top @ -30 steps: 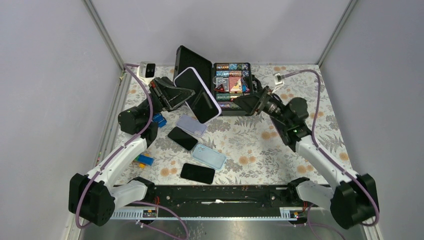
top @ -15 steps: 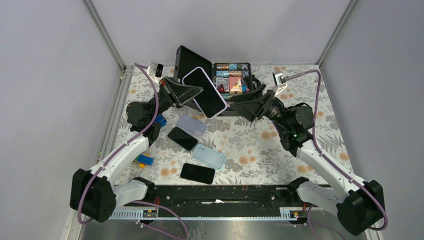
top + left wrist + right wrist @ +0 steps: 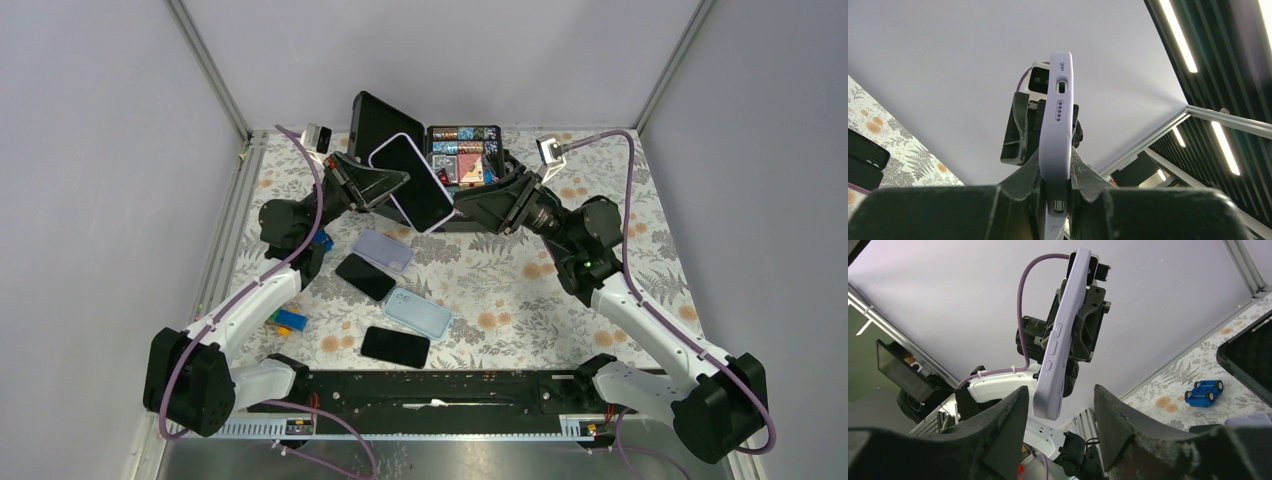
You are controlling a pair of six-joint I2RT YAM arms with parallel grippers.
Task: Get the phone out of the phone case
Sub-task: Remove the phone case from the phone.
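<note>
A phone in a lilac case (image 3: 412, 182) is held up in the air over the back of the table, screen up and tilted. My left gripper (image 3: 393, 181) is shut on its left long edge; in the left wrist view the case (image 3: 1058, 120) stands edge-on between my fingers. My right gripper (image 3: 462, 207) is open and sits at the phone's lower right corner. In the right wrist view the case (image 3: 1060, 340) hangs just ahead of my spread fingers, with its side buttons showing, and its lower end is between them.
On the floral table (image 3: 520, 290) lie an empty lilac case (image 3: 383, 251), a black phone (image 3: 365, 276), a light blue cased phone (image 3: 418, 313) and another black phone (image 3: 395, 346). An open black box (image 3: 462, 165) of small items stands at the back. Blue toys (image 3: 291, 320) lie left.
My left gripper has carried the phone slightly right and down. My right gripper has risen and moved left, up to the phone's lower corner.
</note>
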